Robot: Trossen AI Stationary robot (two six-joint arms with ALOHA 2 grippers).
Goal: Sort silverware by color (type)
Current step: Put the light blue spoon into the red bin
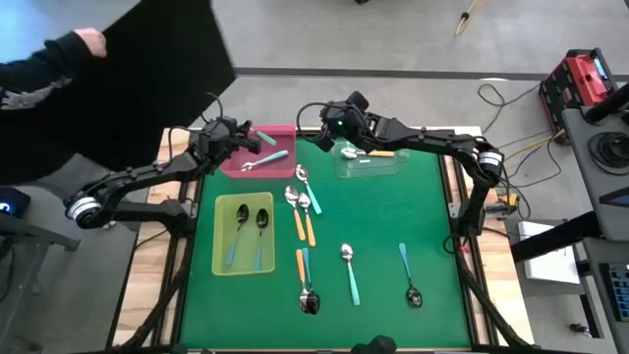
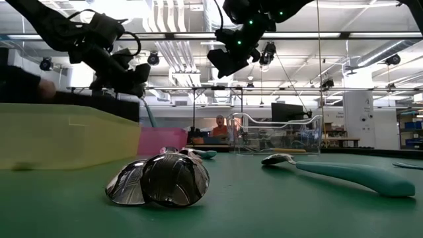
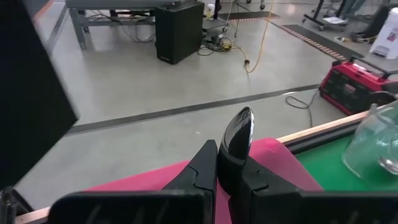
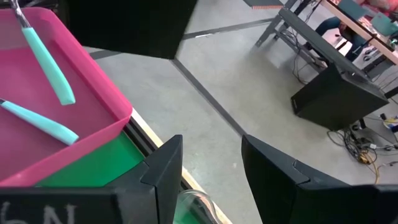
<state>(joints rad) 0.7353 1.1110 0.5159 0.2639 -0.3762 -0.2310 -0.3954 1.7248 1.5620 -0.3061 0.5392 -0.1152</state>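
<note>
Two dark grippers are held above the far trays: the left gripper (image 3: 227, 177), over the pink rectangular tray (image 1: 236, 159), is clamped on a teal-handled metal spoon (image 3: 238, 132); the right gripper (image 4: 211, 168) is spread over the clear plastic tray (image 1: 388, 167).

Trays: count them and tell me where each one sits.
3. In the high view, the pink tray sits at the mat's top left, the clear tray to its right, and the yellow-green tray below the pink one. None seems hidden.
</note>
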